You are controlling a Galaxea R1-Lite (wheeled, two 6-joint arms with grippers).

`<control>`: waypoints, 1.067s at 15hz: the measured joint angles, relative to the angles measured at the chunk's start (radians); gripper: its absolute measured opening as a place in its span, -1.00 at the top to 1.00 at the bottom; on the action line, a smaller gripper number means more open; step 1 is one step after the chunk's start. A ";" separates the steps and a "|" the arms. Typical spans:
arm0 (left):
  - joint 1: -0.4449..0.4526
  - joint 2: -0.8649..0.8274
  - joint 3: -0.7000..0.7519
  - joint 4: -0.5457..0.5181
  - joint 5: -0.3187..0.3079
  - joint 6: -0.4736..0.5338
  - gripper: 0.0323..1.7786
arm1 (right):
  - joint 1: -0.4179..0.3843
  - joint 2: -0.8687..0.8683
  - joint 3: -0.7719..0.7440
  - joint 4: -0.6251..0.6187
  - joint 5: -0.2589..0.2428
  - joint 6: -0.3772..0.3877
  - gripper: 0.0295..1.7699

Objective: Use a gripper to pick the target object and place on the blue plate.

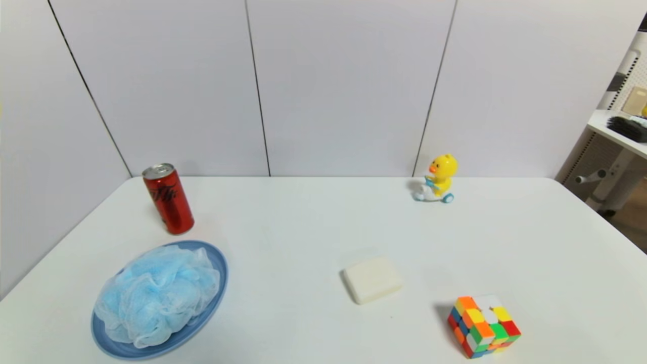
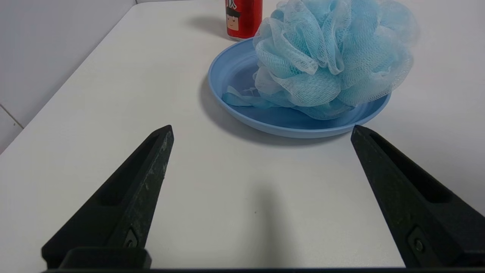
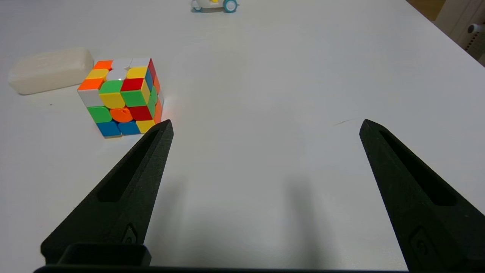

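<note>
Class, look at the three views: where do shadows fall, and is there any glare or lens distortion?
Head view: the wall seams splay and the red can leans, showing wide-angle distortion; soft shadow left of the Rubik's cube. Left wrist view: the blue plate casts a shadow toward the open left gripper. Right wrist view: faint reddish glow on the table beside the cube; blurred shadows under the open right gripper.

The left gripper (image 2: 261,131) has two matte black, wedge-shaped fingers tapering to points, each with a recessed slot and one screw near its base. The right gripper (image 3: 265,125) is identical.
</note>
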 joint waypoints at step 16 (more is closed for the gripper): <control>0.000 0.000 0.000 0.000 0.000 0.000 -0.90 | 0.000 0.000 -0.001 0.004 -0.006 0.003 -0.92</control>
